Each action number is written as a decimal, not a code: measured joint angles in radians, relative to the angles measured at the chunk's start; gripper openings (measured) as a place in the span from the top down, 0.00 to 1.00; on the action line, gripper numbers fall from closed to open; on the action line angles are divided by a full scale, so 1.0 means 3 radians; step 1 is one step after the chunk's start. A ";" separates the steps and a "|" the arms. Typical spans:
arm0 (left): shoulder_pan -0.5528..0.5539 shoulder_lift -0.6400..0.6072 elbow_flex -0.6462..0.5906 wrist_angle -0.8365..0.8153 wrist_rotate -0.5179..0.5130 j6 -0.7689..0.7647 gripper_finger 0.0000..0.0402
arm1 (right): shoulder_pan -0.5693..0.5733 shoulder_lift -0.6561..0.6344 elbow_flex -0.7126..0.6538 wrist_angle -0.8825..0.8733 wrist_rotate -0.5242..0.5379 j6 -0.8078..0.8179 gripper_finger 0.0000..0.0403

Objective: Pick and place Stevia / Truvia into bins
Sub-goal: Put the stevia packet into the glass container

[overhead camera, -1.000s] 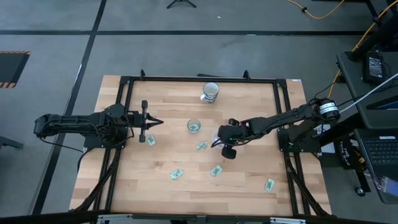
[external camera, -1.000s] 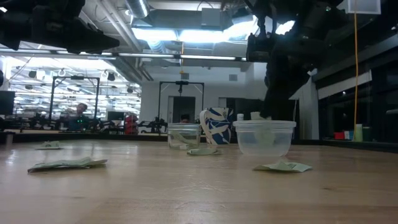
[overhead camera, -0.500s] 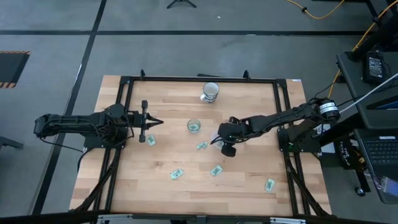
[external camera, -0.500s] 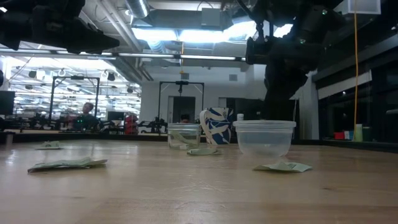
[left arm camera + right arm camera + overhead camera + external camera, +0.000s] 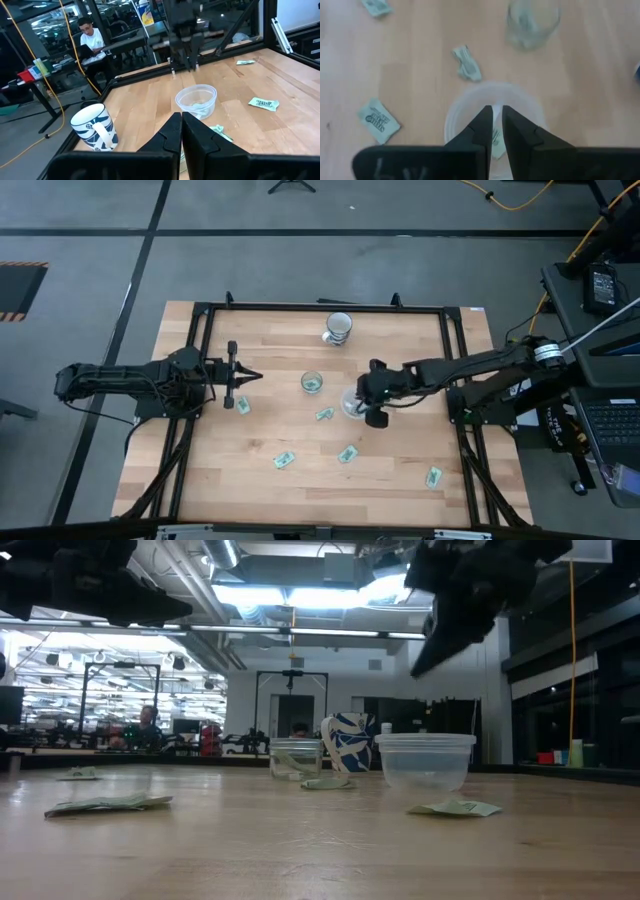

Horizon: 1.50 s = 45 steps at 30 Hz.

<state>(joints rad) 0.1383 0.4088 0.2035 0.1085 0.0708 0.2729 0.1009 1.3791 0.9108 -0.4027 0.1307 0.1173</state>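
Observation:
Several light green Stevia packets lie flat on the wooden table: one [image 5: 243, 407] near my left gripper, others [image 5: 324, 414] [image 5: 284, 459] [image 5: 347, 453] [image 5: 433, 476] toward the near side. The clear glass [image 5: 312, 383] stands mid-table and holds a packet. The wider white plastic cup [image 5: 352, 402] stands to its right, with a packet [image 5: 495, 137] lying inside. My right gripper [image 5: 496, 111] hangs above this cup, pointing down, fingers a narrow gap apart and holding nothing. It shows raised well above the cup [image 5: 425, 760] in the low view. My left gripper [image 5: 243, 377] waits shut at the table's left.
A whitish banded mug [image 5: 339, 328] stands near the far edge, behind the glass. A black frame [image 5: 320, 307] runs around the tabletop. Bare wood lies between the scattered packets. A person [image 5: 90, 37] sits at a desk beyond the table.
My right gripper has risen from just over the white plastic cup to well above it, tipping as it went. The packet that hung under its fingers inside the cup a second ago now lies in the cup.

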 joint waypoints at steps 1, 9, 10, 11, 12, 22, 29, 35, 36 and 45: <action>0.0000 -0.0001 0.0000 0.0000 0.0000 0.0000 0.98 | 0.0000 -0.0054 0.0000 0.0019 0.0000 -0.0102 0.89; 0.0000 -0.0001 0.0000 0.0000 0.0000 0.0005 0.98 | -0.0054 -0.0310 -0.0104 0.0229 0.0002 -0.0495 0.89; 0.0000 0.0000 0.0000 0.0000 0.0000 0.0006 0.98 | -0.0069 -0.0340 -0.0188 0.0340 0.0005 -0.0508 0.89; 0.0000 0.0000 0.0000 0.0000 0.0000 0.0006 0.98 | -0.0086 -0.0370 -0.0278 0.0467 0.0004 -0.0510 0.89; 0.0000 0.0000 0.0000 -0.0001 0.0001 0.0006 0.98 | -0.0105 -0.0405 -0.0379 0.0598 0.0002 -0.0507 0.89; 0.0000 -0.0001 0.0000 -0.0059 -0.0012 0.0006 0.98 | -0.0257 -0.1248 -0.1333 0.1536 0.0001 -0.0483 0.89; 0.0000 0.0052 0.0000 -0.0189 -0.0031 -0.0002 0.98 | -0.0262 -0.1870 -0.1614 0.1691 0.0004 -0.0497 0.89; 0.0000 0.0164 0.0000 -0.0185 -0.0038 -0.0003 0.90 | -0.0262 -0.2014 -0.1747 0.1780 0.0033 -0.0507 0.89; 0.0000 0.0184 0.0000 -0.0182 -0.0037 -0.0003 0.87 | -0.0262 -0.2011 -0.1747 0.1783 0.0035 -0.0508 0.89; 0.0000 0.0254 0.0000 -0.0174 -0.0180 0.0005 0.63 | -0.0262 -0.1986 -0.1747 0.1909 0.0072 -0.0607 0.89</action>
<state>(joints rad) 0.1383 0.4850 0.2035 0.0563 0.0166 0.2744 0.0223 0.7834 0.3866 0.1701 0.1524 -0.0647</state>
